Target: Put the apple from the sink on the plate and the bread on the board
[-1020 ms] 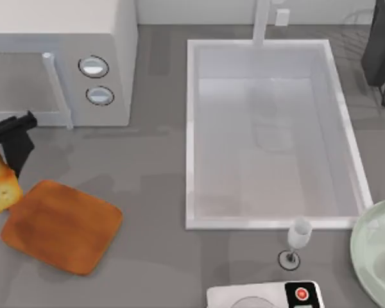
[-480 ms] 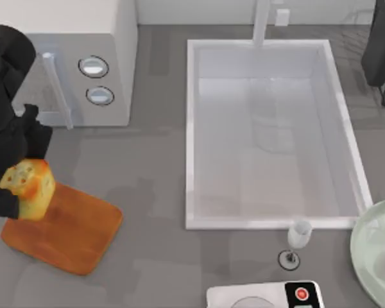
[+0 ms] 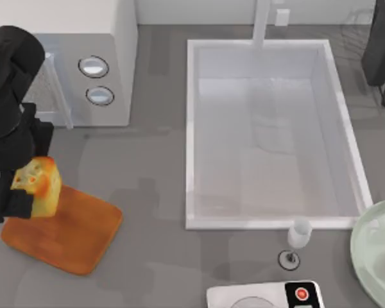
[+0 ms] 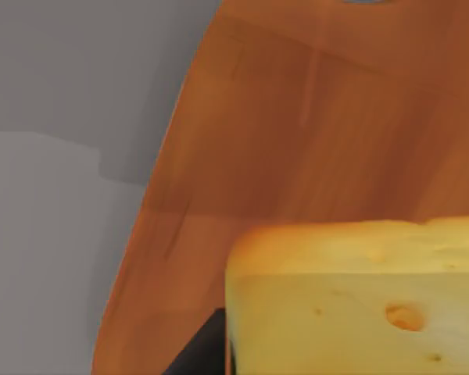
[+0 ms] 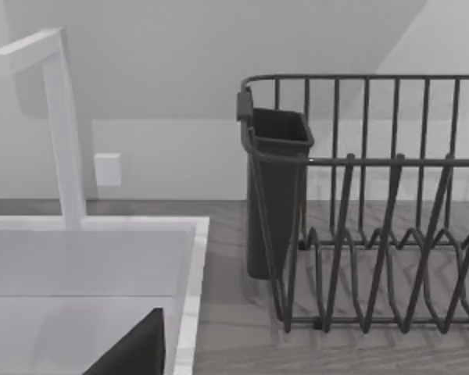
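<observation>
My left gripper (image 3: 32, 192) is shut on the bread (image 3: 38, 185), a golden-yellow chunk with a toasted orange side. It holds the bread above the left part of the orange-brown board (image 3: 70, 234). In the left wrist view the bread (image 4: 359, 305) hangs close over the board (image 4: 297, 156). The white sink (image 3: 191, 128) lies at the middle right, with its faucet (image 5: 62, 125) at the back. Part of the pale green plate (image 3: 372, 256) lies at the right edge. The apple is out of view. My right arm (image 3: 380, 45) is out of the top view, facing the sink and dish rack.
A white microwave (image 3: 119, 58) with two knobs stands behind the board. A wine glass (image 3: 299, 236) and a white device with a red button (image 3: 269, 296) sit in front of the sink. A dark dish rack (image 5: 375, 219) with a cup holder (image 5: 277, 180) stands at the back right.
The bread sat on the table left of the board. My left gripper has taken hold of it, lifted it and carried it right, over the board's left part.
</observation>
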You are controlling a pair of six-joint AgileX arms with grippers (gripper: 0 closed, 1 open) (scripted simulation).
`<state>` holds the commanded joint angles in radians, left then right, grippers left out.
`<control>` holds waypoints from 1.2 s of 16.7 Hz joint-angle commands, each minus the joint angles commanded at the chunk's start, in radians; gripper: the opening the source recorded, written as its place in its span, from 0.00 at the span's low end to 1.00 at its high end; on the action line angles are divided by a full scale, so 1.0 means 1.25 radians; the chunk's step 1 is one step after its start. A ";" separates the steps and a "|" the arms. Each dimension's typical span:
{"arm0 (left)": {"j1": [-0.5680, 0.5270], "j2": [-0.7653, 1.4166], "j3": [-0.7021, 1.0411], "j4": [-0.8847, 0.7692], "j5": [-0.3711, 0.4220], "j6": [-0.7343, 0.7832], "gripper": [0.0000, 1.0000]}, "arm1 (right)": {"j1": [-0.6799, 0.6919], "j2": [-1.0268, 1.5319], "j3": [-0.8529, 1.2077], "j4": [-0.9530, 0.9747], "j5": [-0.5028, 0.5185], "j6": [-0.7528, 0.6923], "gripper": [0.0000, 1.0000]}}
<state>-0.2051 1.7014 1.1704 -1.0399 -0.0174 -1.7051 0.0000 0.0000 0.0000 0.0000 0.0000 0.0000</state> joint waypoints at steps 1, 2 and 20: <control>0.000 0.000 0.000 0.000 0.000 0.000 0.00 | 0.000 0.000 0.000 0.000 0.000 0.000 1.00; 0.004 0.003 0.002 -0.002 0.000 0.002 0.00 | 0.000 0.000 0.000 0.000 0.000 0.000 1.00; -0.002 0.053 -0.091 0.144 0.000 -0.001 0.08 | 0.000 0.000 0.000 0.000 0.000 0.000 1.00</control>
<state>-0.2070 1.7677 1.0570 -0.8604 -0.0172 -1.7060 0.0000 0.0000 0.0000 0.0000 0.0000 0.0000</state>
